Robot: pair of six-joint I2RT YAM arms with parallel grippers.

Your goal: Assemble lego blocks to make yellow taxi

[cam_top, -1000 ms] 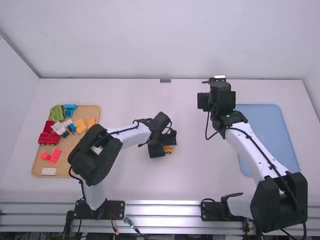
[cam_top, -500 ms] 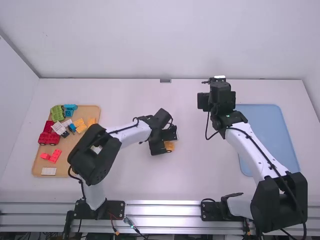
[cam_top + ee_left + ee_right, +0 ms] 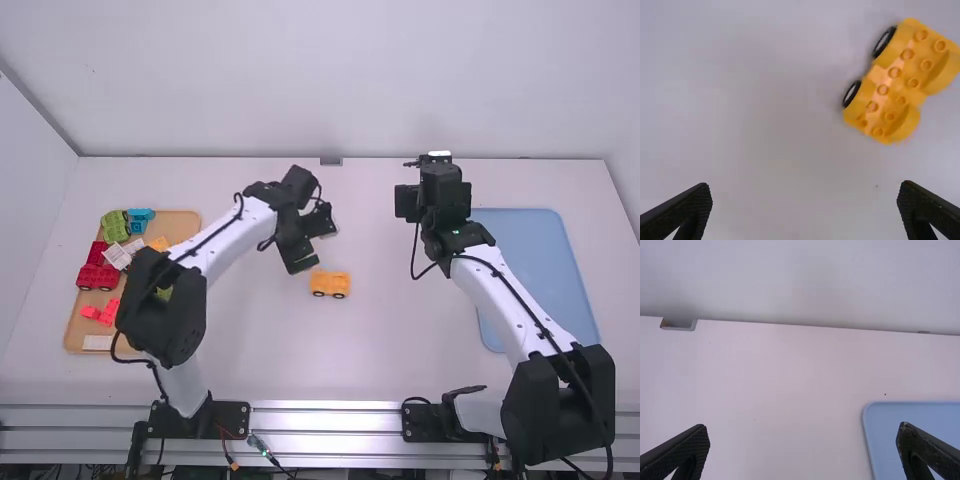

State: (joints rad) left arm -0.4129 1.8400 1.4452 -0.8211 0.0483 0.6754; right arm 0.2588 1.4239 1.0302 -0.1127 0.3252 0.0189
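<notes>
A pale wall (image 3: 320, 80) rose behind the white tabletop (image 3: 370, 350), beyond both hands. The left hand (image 3: 318, 243) was above the tabletop, its two fingers spread wide and holding nothing. Just beside it, on the side toward the arm bases, the yellow car (image 3: 331, 283) stood on its wheels, apart from the fingers, its studded top facing up. The left wrist view showed a black wheel (image 3: 852, 93) with a pale hub, and curved yellow ends with a lower stretch between them. Well to the left of that hand lay a tan tray (image 3: 75, 335) with a green block (image 3: 114, 226), blue blocks (image 3: 139, 219), a yellow brick (image 3: 158, 244), a white block (image 3: 117, 256), a dark red car (image 3: 98, 278), bright red bricks (image 3: 100, 313) and a flat white piece (image 3: 97, 342). The right hand (image 3: 438, 185) was well to the right of the yellow car, also empty, with its fingers wide apart. A light blue tray (image 3: 540, 270) lay to the right of this hand, partly hidden by the arm.
</notes>
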